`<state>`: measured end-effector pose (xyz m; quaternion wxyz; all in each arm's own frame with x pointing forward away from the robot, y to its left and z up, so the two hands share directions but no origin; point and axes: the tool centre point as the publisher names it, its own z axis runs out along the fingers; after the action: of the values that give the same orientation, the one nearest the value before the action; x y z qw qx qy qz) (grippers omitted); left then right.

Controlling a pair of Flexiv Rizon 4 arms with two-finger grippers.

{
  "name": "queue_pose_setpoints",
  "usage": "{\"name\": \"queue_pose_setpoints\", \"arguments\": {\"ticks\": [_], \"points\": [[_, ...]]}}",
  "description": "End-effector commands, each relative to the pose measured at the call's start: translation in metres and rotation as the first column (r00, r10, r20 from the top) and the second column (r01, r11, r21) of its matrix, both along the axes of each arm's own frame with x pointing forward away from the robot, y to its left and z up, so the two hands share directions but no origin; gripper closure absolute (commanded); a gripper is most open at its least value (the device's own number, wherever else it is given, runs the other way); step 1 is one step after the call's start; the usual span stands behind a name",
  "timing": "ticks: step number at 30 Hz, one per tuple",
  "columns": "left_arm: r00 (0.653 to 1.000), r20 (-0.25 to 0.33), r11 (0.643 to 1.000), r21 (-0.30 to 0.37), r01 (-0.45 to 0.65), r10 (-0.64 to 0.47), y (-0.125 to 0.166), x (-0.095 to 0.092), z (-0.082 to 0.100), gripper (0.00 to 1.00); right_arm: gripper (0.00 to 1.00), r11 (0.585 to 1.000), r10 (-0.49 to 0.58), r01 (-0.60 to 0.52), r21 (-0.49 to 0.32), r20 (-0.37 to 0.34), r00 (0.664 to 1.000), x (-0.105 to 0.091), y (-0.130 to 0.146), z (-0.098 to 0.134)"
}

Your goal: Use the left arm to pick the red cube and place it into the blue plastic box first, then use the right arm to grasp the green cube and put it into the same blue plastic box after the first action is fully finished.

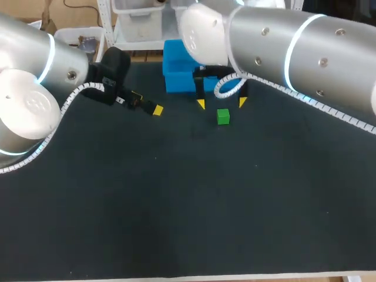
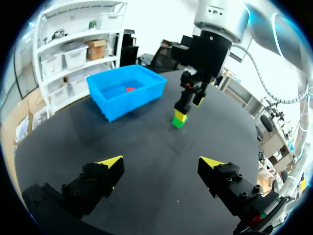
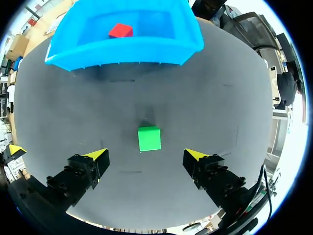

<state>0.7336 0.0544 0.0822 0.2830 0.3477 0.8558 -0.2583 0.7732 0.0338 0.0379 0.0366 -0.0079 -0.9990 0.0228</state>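
The red cube lies inside the blue plastic box at the table's far middle; it also shows as a red cube in the blue box from the left wrist. The green cube sits on the black table just in front of the box. My right gripper hangs open above the green cube, which lies below the fingertips; the right gripper holds nothing. My left gripper stands open and empty to the box's left, and the left gripper faces the green cube.
The black table stretches wide toward the near edge. My right arm crosses over the far right part. A yellow tip of the left gripper shows beside the right one.
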Motion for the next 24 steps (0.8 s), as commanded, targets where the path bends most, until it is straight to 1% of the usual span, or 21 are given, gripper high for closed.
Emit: {"name": "queue_pose_setpoints", "arguments": {"ticks": [1, 5, 11, 24], "points": [[1.000, 0.004, 1.000, -0.007, 0.003, -0.003, 0.001, 0.000, -0.001, 0.00, 0.00, 1.000, 0.002, -0.003, 0.009, 0.150, 0.989, -0.008, -0.006, -0.010], [1.000, 0.004, 1.000, -0.007, 0.003, -0.003, 0.001, 0.000, -0.001, 0.00, 0.00, 1.000, 0.004, -0.007, 0.015, 0.180, 0.984, -0.007, -0.007, -0.017], [1.000, 0.004, 1.000, -0.007, 0.003, -0.003, 0.001, 0.000, -0.001, 0.00, 0.00, 1.000, 0.003, -0.005, 0.013, 0.204, 0.979, -0.006, -0.010, -0.026], [1.000, 0.004, 1.000, -0.007, 0.003, -0.003, 0.001, 0.000, -0.001, 0.00, 0.00, 1.000, 0.007, -0.011, 0.016, 0.220, 0.976, 0.002, -0.011, -0.039]]}}
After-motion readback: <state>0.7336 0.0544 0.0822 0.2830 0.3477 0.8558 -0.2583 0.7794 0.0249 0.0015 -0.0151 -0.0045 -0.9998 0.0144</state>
